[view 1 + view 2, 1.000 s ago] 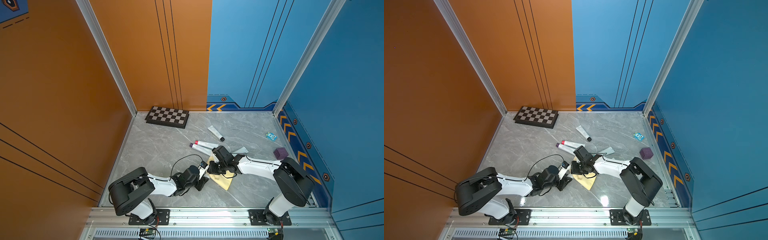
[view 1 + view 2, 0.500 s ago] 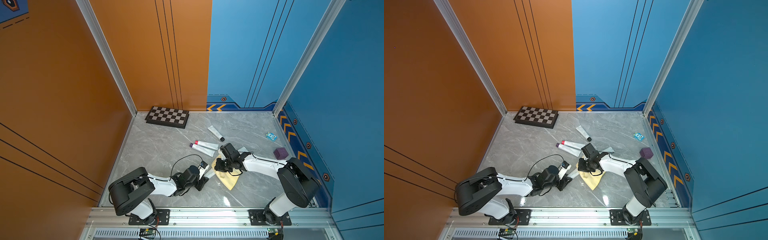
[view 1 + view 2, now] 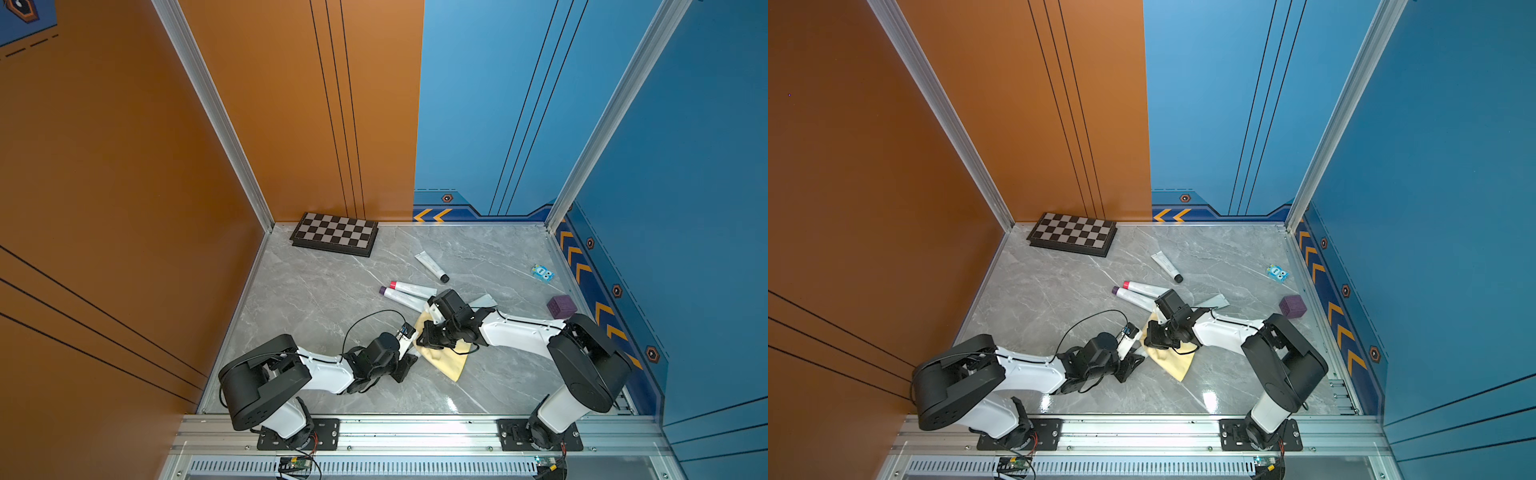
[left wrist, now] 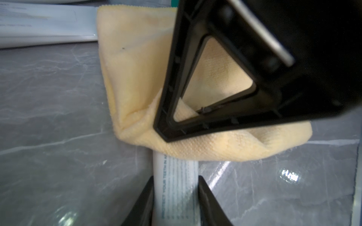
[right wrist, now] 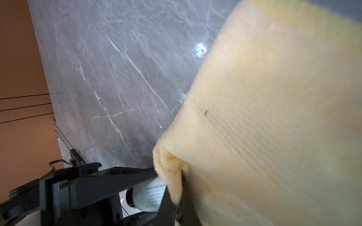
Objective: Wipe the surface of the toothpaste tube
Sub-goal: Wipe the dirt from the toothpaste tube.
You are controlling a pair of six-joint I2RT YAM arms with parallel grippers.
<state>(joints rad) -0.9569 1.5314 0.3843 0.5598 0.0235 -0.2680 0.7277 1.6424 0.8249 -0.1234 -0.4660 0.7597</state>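
Presently, my left claw [image 4: 175, 177] is clamped on the toothpaste tube [image 4: 176, 197], one finger against each side of its printed white body. The tube sits low over the grey bench [image 4: 58, 137], near its front middle, between my two arms. Whether it touches the bench, I cannot tell. My right claw [image 5: 175, 182] is closed on a fold of the yellow cloth [image 5: 274, 117], which drapes over the tube's far end. A red-capped tube [image 3: 413, 286] lies just beyond the cloth.
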